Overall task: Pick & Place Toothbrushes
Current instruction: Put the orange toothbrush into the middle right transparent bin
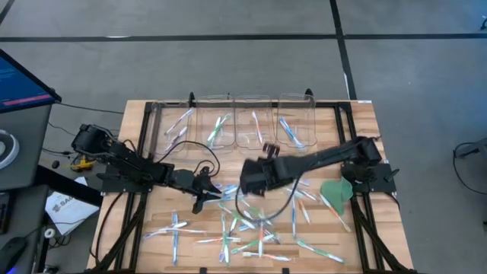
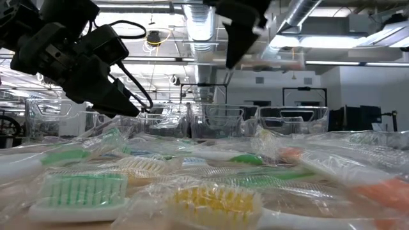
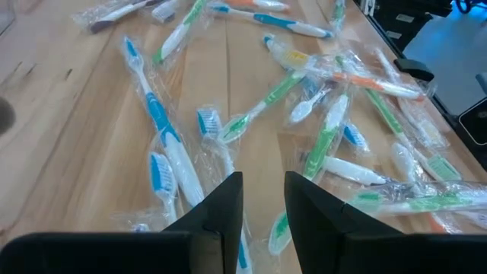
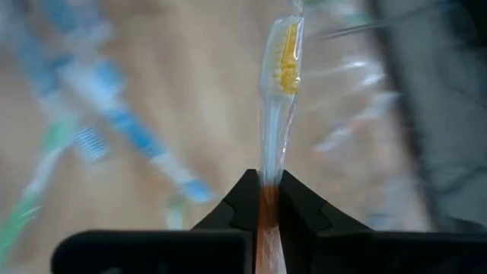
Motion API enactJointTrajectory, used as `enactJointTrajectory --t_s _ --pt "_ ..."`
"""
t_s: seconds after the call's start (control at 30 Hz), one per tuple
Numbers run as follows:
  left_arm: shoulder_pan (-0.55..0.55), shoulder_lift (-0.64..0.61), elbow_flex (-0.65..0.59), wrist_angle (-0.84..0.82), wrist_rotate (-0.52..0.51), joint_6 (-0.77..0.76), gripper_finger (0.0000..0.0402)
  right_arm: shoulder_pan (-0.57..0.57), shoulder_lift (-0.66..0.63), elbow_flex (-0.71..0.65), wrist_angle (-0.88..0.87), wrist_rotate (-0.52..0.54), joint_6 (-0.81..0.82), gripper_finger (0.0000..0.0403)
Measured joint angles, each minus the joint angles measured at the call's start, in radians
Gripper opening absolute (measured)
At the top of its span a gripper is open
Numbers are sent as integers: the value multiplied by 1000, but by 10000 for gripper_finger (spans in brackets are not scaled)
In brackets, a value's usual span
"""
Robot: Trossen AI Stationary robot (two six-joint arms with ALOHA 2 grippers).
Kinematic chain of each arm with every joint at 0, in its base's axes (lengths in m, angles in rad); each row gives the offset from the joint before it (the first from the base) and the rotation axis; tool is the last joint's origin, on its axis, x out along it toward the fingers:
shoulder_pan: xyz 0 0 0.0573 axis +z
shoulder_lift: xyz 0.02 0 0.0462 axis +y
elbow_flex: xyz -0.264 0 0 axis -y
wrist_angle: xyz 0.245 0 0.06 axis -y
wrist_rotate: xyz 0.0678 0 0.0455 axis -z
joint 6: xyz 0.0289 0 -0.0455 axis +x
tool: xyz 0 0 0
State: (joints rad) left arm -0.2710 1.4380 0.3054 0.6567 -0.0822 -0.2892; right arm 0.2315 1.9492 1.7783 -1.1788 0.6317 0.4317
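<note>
Many wrapped toothbrushes (image 1: 251, 232) lie scattered on the wooden table (image 1: 358, 122), with white handles and blue, green or orange accents. My right gripper (image 4: 266, 183) is high above the pile, shut on one toothbrush with an orange handle and yellow bristles (image 4: 285, 57). In the high view it is near the table's middle (image 1: 247, 186). My left gripper (image 3: 263, 199) hovers low over the pile's left part (image 1: 200, 202), open. A blue-and-white brush (image 3: 163, 133) and a green one (image 3: 323, 148) lie just beyond its fingers. My right gripper pinches the toothbrush's orange handle (image 4: 266, 209) between its two fingers. The fingers slant downward and the brush runs on along their line. Its wrapped head with yellow bristles (image 4: 288, 53) sticks out ahead, and the brush (image 2: 227, 76) hangs clear of the table.
Several clear bins (image 1: 255, 122) stand in a row along the table's far edge, with a few toothbrushes inside. A flat green leaf-shaped piece (image 1: 335, 190) lies at the right. A black frame (image 1: 141, 144) borders the table's sides.
</note>
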Motion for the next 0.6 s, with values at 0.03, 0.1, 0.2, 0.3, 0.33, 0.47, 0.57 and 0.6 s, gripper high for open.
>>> enactJointTrajectory --t_s 0.03,0.1,0.2,0.3,0.33,0.47,0.57,0.6 --pt "0 0 0 0 0 -2 92 -18 0 40 -36 16 3 18" --pt "0 0 0 0 0 -2 92 -62 -2 108 -74 22 3 18" --pt "0 0 0 0 0 -3 92 -141 -2 168 -79 -5 -10 24" --pt "0 0 0 0 0 -6 92 -233 -2 184 -59 -92 -44 33" --pt "0 0 0 0 0 -6 92 -263 -2 183 -55 -119 -46 33" --pt "0 0 0 -1 0 -6 92 -364 13 181 -44 -179 -46 27" --pt "0 0 0 -2 1 -6 92 -418 23 178 -22 -222 -46 23" --pt "0 0 0 -3 1 -6 92 -432 31 180 6 -238 -46 24"
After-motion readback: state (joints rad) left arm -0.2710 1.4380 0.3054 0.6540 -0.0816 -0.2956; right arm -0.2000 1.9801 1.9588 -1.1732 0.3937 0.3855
